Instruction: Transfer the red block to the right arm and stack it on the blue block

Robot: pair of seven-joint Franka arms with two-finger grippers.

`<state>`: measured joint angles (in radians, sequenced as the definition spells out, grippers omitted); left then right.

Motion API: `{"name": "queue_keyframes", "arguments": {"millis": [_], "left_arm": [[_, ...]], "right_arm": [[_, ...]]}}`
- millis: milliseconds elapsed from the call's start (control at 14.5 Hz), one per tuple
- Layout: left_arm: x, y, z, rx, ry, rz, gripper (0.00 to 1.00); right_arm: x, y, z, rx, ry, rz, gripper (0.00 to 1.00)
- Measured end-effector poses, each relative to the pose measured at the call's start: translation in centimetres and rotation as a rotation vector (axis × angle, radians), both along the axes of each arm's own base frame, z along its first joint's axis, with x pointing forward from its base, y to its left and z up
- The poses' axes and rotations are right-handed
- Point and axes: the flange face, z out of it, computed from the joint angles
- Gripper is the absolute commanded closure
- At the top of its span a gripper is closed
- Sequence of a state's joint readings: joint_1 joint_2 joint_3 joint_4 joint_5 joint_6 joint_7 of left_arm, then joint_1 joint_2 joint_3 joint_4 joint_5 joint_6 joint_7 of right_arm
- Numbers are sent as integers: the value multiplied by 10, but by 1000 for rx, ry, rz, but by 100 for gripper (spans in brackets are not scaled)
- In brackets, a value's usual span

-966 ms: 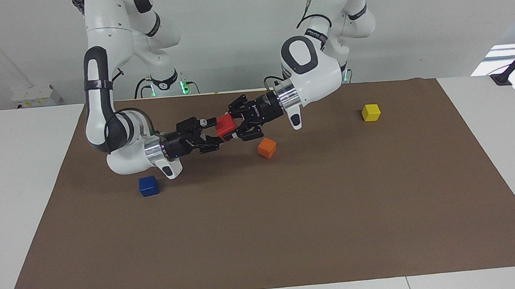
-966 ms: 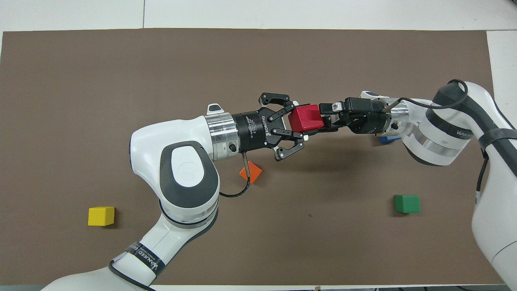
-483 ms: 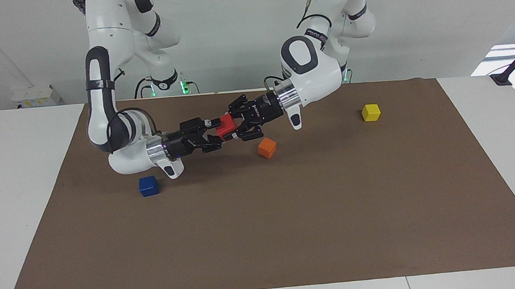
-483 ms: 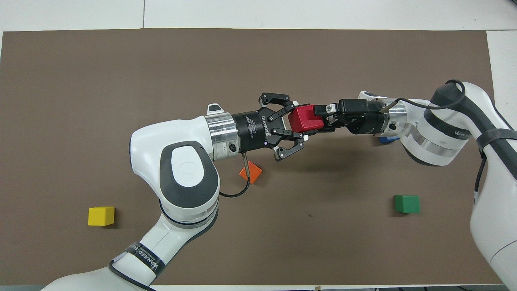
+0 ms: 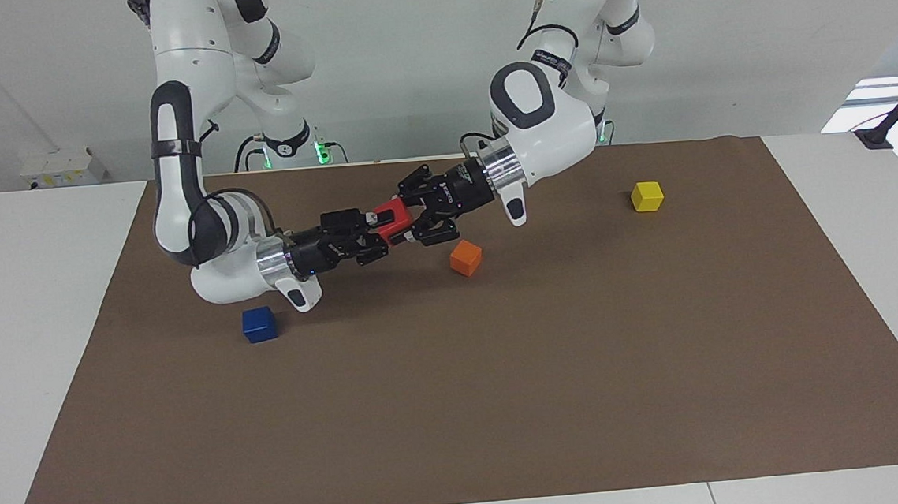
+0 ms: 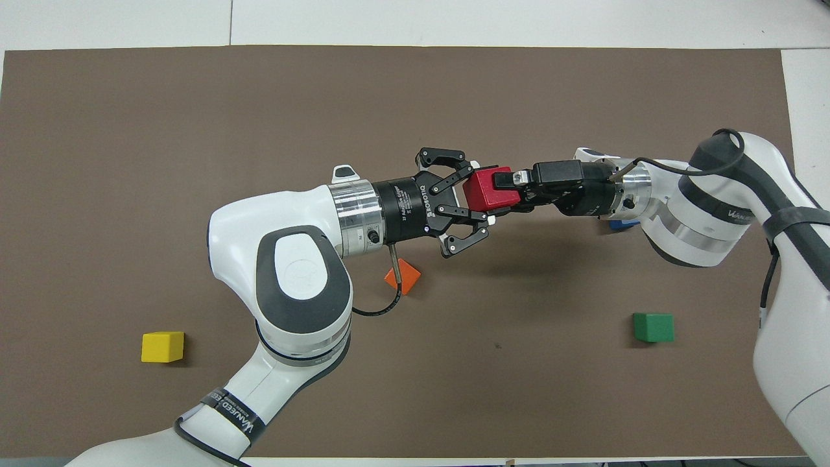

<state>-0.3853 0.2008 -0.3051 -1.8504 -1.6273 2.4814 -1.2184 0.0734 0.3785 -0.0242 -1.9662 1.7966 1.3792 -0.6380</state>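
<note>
The red block (image 5: 393, 216) (image 6: 485, 189) hangs in the air over the middle of the brown mat, gripped from both ends. My left gripper (image 5: 409, 220) (image 6: 478, 194) is shut on it from the left arm's side. My right gripper (image 5: 378, 225) (image 6: 512, 191) is shut on its other end, one finger lying over the block's top in the overhead view. The blue block (image 5: 259, 324) sits on the mat under the right arm's wrist, toward the right arm's end. From overhead only a sliver of the blue block (image 6: 621, 224) shows.
An orange cube (image 5: 466, 257) (image 6: 403, 275) lies on the mat just below the left gripper. A yellow cube (image 5: 647, 195) (image 6: 162, 346) sits toward the left arm's end. A green cube (image 6: 653, 327) rests near the right arm's base. The brown mat (image 5: 507, 398) covers the table.
The right gripper slid forward onto the red block and closed its fingers on it. The left gripper kept its hold and barely moved.
</note>
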Motion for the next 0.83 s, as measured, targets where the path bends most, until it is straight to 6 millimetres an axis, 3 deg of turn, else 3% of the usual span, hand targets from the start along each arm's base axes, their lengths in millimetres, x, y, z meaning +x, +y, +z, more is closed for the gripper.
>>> {"name": "queue_keyframes", "arguments": {"millis": [276, 345, 414, 828], "left_arm": [[0, 0, 0, 0, 0, 1, 100], [0, 0, 0, 1, 1, 1, 57], [0, 0, -1, 1, 1, 1, 1], [0, 0, -2, -2, 9, 2, 0]], "right_arm": [[0, 0, 0, 0, 1, -2, 100], [0, 0, -1, 0, 2, -2, 100], [0, 0, -1, 0, 2, -2, 100], [-2, 9, -2, -11, 0, 1, 100]]}}
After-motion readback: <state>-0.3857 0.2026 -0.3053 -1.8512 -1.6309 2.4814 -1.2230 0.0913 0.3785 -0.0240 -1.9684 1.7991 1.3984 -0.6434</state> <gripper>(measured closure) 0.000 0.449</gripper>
